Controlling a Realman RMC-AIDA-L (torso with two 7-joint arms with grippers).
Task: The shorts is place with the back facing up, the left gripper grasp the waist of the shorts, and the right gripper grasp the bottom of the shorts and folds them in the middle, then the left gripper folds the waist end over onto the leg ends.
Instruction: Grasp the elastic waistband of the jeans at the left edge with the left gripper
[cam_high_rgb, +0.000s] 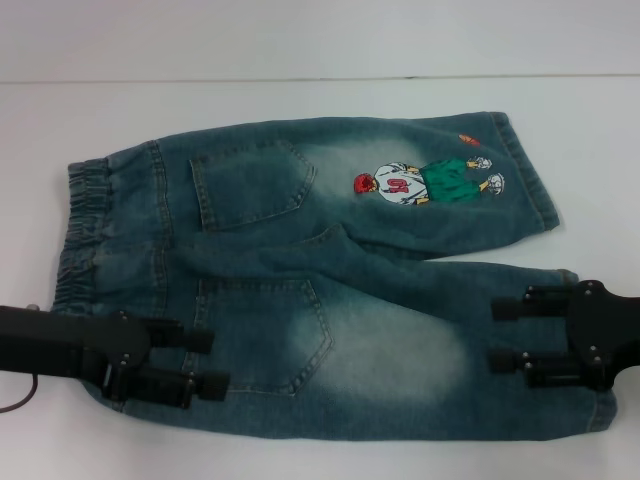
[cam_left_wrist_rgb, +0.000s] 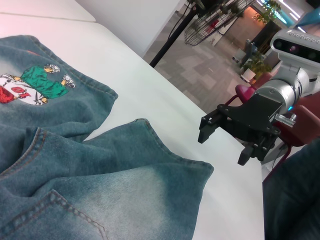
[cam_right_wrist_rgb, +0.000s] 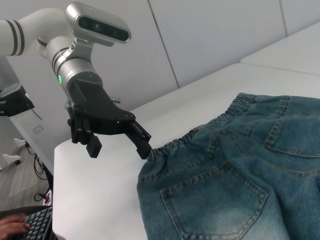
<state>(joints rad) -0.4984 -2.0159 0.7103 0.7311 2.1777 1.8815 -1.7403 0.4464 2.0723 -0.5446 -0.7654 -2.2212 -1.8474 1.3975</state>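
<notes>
Denim shorts (cam_high_rgb: 320, 280) flat, crinkled waist end (cam_high_rgb: 85, 235)

Only readable mark: number "10" in red on white shirt of embroidered figure (cam_high_rgb: 425, 180) on shorts (cam_high_rgb: 310, 290). No other text or brand legible.

Your shorts (cam_high_rgb: 300, 280) lie flat, back pockets up. Waist end (cam_high_rgb: 85, 230) is left, leg ends (cam_high_rgb: 540, 200) right.

White counter (cam_high_rgb: 300, 95), smooth and plain; denim shorts (cam_high_rgb: 330, 300) spread flat upon it, back pockets up, waistband toward the left.
</notes>
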